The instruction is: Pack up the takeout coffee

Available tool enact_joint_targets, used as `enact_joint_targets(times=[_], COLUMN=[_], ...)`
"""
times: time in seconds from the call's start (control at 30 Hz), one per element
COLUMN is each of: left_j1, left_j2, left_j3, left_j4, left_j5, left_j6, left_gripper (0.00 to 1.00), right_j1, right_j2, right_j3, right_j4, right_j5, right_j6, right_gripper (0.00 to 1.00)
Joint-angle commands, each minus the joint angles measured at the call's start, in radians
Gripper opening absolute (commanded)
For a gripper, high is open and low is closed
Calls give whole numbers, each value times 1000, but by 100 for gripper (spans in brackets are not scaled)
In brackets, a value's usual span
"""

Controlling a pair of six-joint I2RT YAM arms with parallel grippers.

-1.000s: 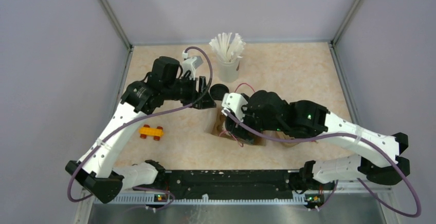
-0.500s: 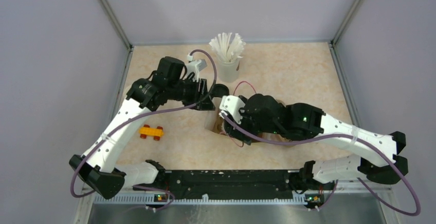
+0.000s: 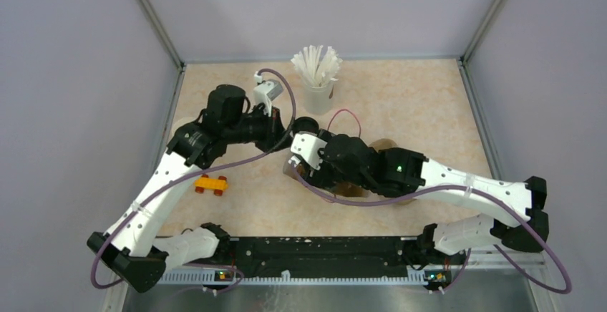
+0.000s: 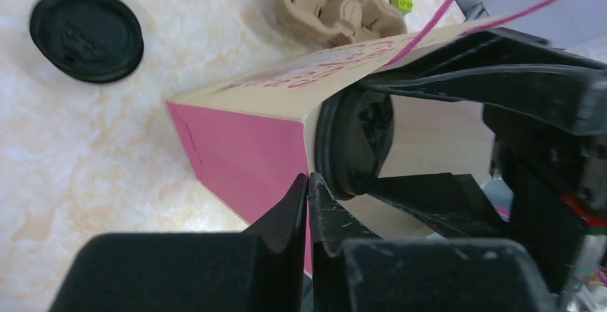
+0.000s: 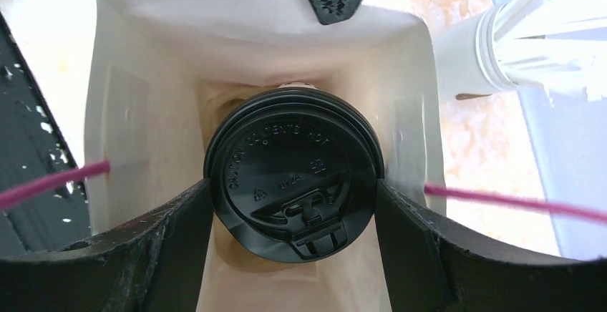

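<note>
Beige table (image 3: 429, 104), bag (image 5: 265, 18) — takeout coffee (image 5: 292, 172) clamped in right gripper (image 5: 293, 192)

1. A beige, stone-look table (image 3: 401, 97) is carrying everything.
2. A white cup full of white straws (image 3: 318, 90) is standing near the back.
3. A round black lid (image 4: 86, 34) is sitting near a pink and cream paper bag (image 4: 243, 154).
4. A brown cardboard cup tray (image 4: 336, 8) is lying beyond the bag.
5. Some orange and yellow toy bricks (image 3: 210, 183) are lying on the left side.

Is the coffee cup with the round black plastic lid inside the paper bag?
Yes: the right wrist view shows the black-lidded cup, between the right tool's fingers, ringed by the cream paper bag's walls.
</note>
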Motion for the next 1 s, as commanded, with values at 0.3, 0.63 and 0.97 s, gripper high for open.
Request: enact_joint_targets(times=[0.3, 0.63, 0.97], left_j1=[-3, -4, -3], left_j2=[-169, -52, 45], left_j3=[-189, -10, 214], left_j4=[248, 5, -93], left_j5=[23, -84, -30], left_j6=[-45, -31, -7], left_gripper=[21, 61, 70], right_j1=[10, 10, 10], right_j2=[-30, -49, -65], right_j3=[-24, -66, -90], right_j4=[34, 26, 16], right_j5=[-2, -45, -57], right_j6=[-102, -60, -60], right_gripper=[67, 66, 66])
